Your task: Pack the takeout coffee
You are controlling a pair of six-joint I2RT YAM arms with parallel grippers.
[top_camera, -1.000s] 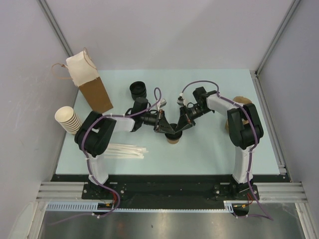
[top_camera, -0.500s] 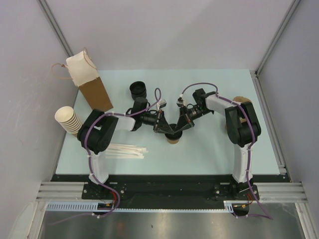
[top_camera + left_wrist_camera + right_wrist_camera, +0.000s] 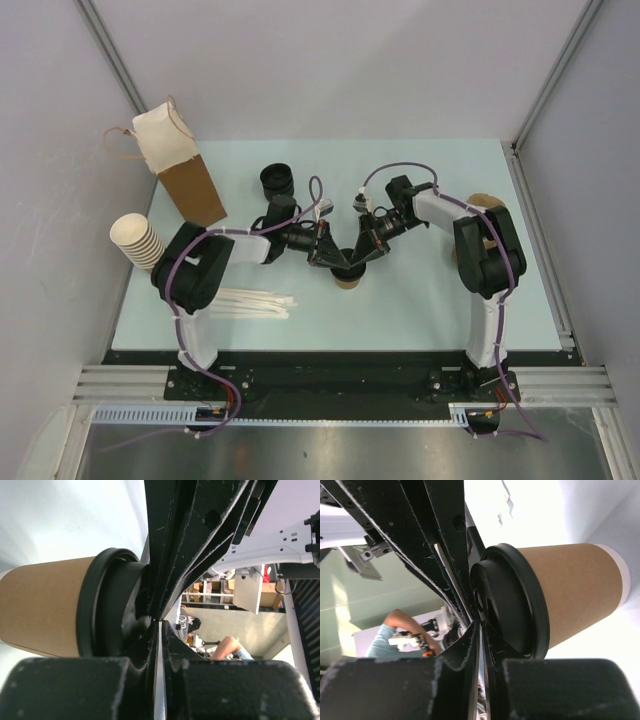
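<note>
From the top camera, both arms reached inward and met over the middle of the bench [image 3: 430, 300]. The left gripper [image 3: 335, 262] and the right gripper [image 3: 362, 258] came tip to tip, and the takeout coffee [image 3: 347, 281] stood upright right beneath that meeting point, only its brown base peeking out below the tips. Behind the left gripper sat a stack of loose black lids [image 3: 278, 180]. Farther out on the left gripper's side, a kraft paper bag [image 3: 180, 165] stood upright, with a stack of cream cups [image 3: 138, 240] at the bench edge. White straws [image 3: 250, 300] lay on the near side of the left arm, well apart from either gripper.

The left wrist camera was tight on the action. The left gripper's [image 3: 158, 625] fingers were drawn all but together, just a hairline of light between them, tips up against the coffee's black lid [image 3: 107, 605]. The right gripper came in from the opposite side, tip against tip. The kraft wall of the cup [image 3: 45, 607] was plain, with no print showing.

The right wrist camera gave the mirror picture. The right gripper [image 3: 481, 625] also had its fingers nearly touching, a thin slit between them, tips at the lid's top [image 3: 515, 605]. The brown sleeve [image 3: 575, 595] carried no writing on the face in view.
</note>
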